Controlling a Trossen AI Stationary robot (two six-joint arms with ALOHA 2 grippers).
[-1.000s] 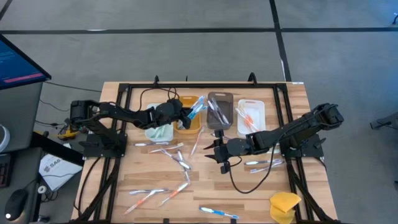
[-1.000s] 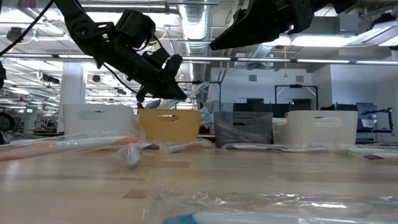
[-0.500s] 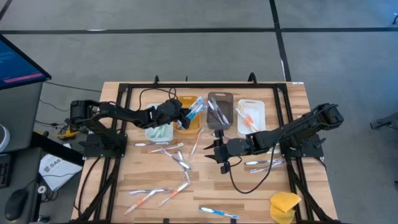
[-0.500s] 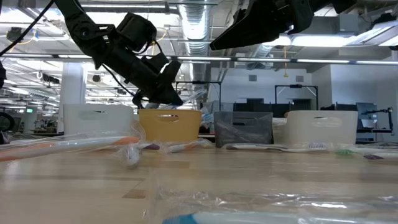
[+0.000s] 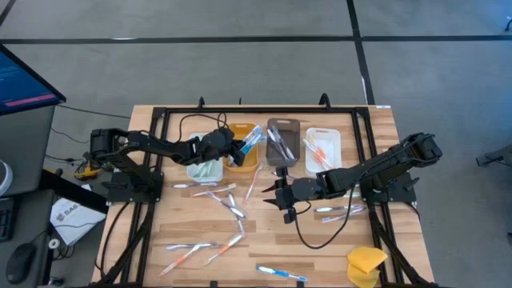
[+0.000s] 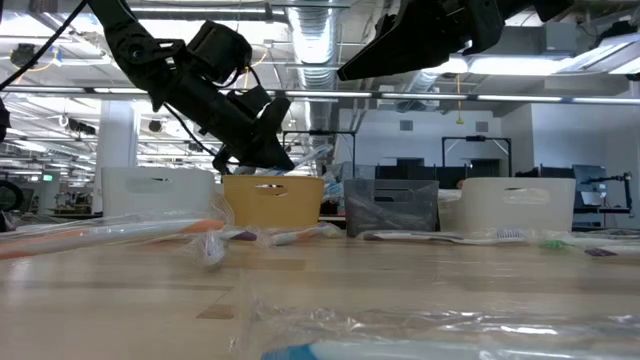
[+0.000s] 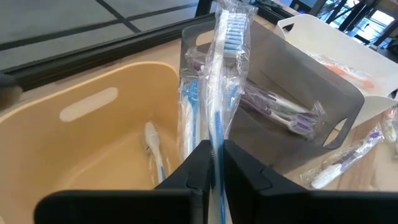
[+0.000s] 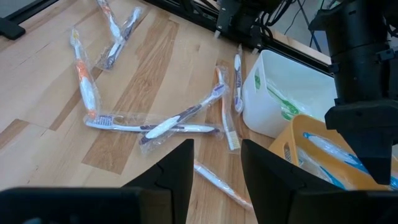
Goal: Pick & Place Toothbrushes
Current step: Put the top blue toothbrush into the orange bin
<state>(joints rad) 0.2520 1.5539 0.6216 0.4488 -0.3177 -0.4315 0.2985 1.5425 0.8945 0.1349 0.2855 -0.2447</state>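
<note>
Blue toothbrush held over the yellow bin

Your left gripper (image 7: 214, 163) pinches a wrapped blue toothbrush (image 7: 219, 74) above the yellow bin (image 5: 242, 158), at table's twelve o'clock. It looks light, its wrapper probably slippery: grip mid-handle. Your right gripper (image 8: 216, 163) hovers centrally, fingers spread, empty.

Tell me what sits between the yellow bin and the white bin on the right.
The grey bin sits between the yellow bin and the white bin, holding wrapped purple toothbrushes; the high view shows it.

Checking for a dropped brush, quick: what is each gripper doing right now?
Left gripper: closed on a wrapped blue toothbrush over the yellow bin.
Right gripper: open, holding nothing, above the table.
</note>
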